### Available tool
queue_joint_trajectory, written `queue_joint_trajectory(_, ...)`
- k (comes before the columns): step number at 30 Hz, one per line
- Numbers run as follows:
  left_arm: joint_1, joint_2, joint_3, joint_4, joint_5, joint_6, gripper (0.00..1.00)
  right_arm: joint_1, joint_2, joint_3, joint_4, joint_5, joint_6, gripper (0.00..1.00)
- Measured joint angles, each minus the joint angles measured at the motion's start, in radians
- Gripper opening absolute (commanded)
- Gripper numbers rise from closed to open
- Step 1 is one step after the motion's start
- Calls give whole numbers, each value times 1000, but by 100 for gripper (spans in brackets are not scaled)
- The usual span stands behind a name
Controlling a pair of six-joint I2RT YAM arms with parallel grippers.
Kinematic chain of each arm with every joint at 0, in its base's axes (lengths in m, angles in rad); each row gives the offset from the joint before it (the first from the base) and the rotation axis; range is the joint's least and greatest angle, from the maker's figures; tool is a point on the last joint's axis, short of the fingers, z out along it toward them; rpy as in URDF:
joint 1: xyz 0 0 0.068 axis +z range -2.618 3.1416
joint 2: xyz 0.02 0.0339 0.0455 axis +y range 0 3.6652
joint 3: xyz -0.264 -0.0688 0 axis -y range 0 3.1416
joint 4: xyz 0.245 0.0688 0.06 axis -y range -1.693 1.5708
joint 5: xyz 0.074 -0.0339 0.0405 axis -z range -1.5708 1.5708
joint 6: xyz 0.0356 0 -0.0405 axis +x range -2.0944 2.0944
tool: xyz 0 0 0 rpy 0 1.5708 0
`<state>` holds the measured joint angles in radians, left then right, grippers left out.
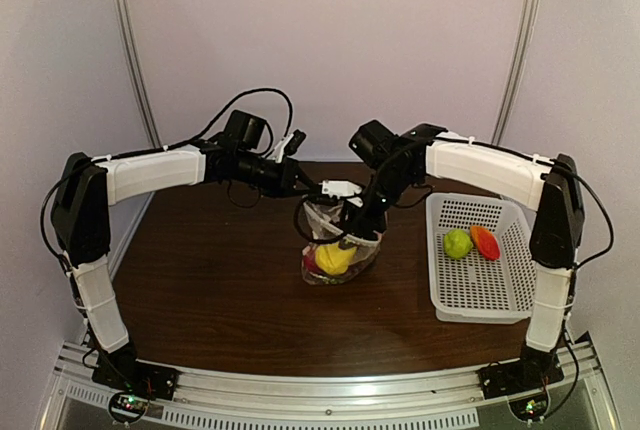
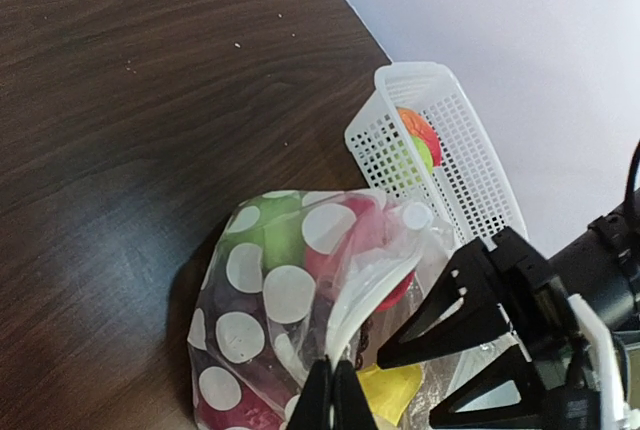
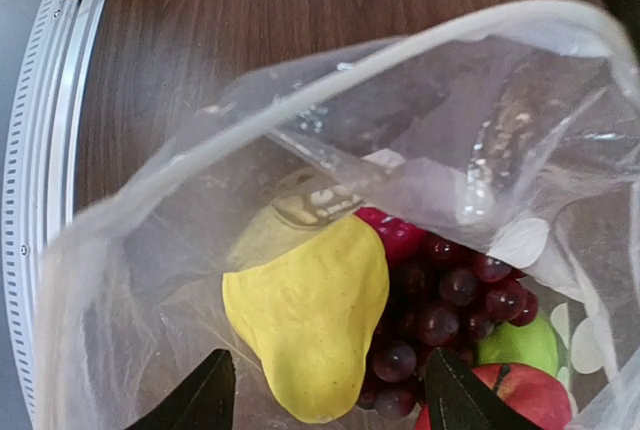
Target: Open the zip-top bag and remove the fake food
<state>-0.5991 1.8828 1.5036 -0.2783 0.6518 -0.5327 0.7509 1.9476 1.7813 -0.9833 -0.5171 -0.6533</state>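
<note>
Right gripper (image 3: 325, 400) above clear, dotted zip-top bag (image 2: 270, 290)

Noted clear zip-top bag (image 2: 270, 290) with white round dots. Also saw yellow lemon (image 3: 310, 325), dark purple grapes (image 3: 450, 300), green fruit (image 3: 520, 345), red fruit (image 3: 500, 390). Logged white perforated basket (image 1: 490, 295), dark brown wood-grain table (image 1: 220, 280).

Top view: even, soft, fairly dim light; pale sheen on bench (image 1: 200, 290) front edge, faint shadow beneath zip-top bag (image 1: 340, 250). Left wrist: sharp, broad soft glare across wood. Right wrist: bag film hazy, glinting; right claw (image 3: 325, 398) tips dark, blurred.
</note>
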Motion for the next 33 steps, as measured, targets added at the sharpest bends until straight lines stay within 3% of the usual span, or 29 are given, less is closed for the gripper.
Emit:
queue_joint_trajectory(6, 0, 0, 0, 0, 4, 0, 0, 0, 85, 34, -69, -2, -35, 69)
queue_joint_trajectory(12, 0, 0, 0, 0, 3, 0, 0, 4, 121, 69, -124, -3, -61, 33)
queue_joint_trajectory(18, 0, 0, 0, 0, 3, 0, 0, 4, 116, 94, -148, -5, -59, 22)
queue_joint_trajectory(33, 0, 0, 0, 0, 3, 1, 0, -50, -64, 106, -70, 14, -8, 19)
